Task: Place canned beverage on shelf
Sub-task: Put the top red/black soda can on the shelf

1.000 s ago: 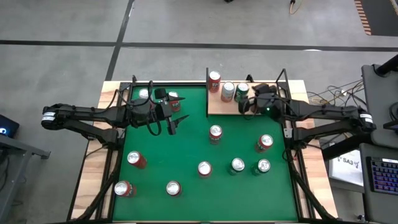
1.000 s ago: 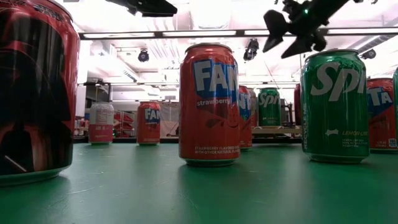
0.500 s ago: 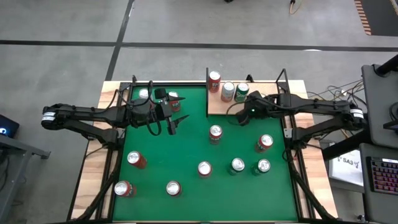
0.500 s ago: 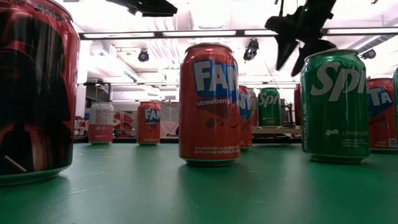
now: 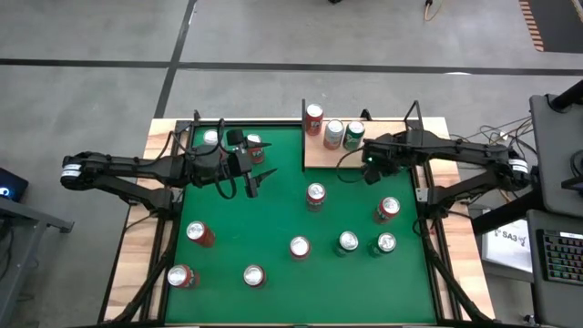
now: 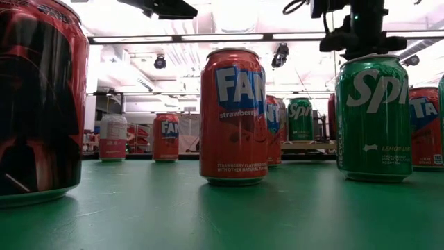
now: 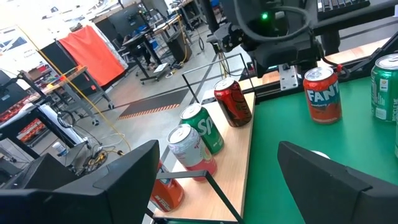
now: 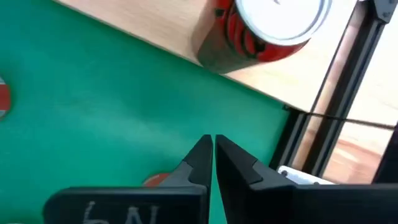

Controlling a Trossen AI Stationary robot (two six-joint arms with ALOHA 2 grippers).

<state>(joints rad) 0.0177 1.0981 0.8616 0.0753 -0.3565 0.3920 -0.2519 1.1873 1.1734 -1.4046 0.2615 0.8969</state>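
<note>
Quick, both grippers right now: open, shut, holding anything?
Left gripper: open, empty, over the green felt near the table's left side.
Right gripper: shut on nothing, over the felt just off the shelf.

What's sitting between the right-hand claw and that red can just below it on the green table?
Nothing: from above, only bare green felt tabletop lies between the shut right gripper and the red silver-topped can. The pale wooden shelf lies off to the side.
</note>
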